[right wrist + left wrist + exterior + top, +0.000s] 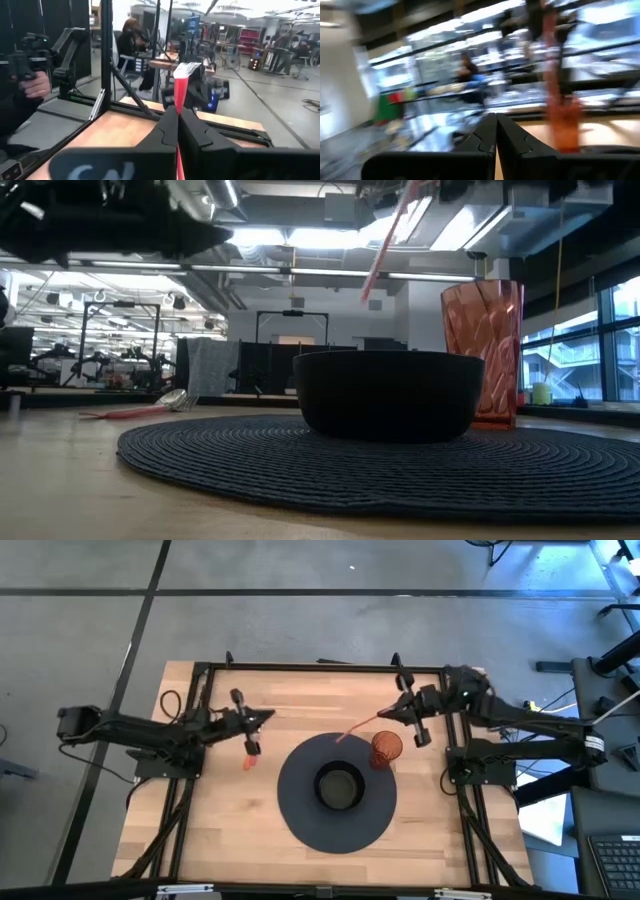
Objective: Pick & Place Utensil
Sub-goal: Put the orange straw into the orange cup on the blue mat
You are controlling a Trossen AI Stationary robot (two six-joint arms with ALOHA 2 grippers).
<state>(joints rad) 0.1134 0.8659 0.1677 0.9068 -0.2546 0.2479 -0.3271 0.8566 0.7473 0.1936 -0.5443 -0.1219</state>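
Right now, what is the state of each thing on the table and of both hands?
Left hand: shut, empty, raised.
Right hand: shut on red utensil, held in the air.
Spoon: lying flat on the table.
Cup: upright on the mat.
Bowl: upright at the mat's centre.

The right arm reaches in from the table's right edge, wrist raised; the right gripper (388, 716) has its fingers (192, 131) pressed together; the left arm stretches in from the left, its left gripper (268, 717) raised too, fingers (512, 136) closed.
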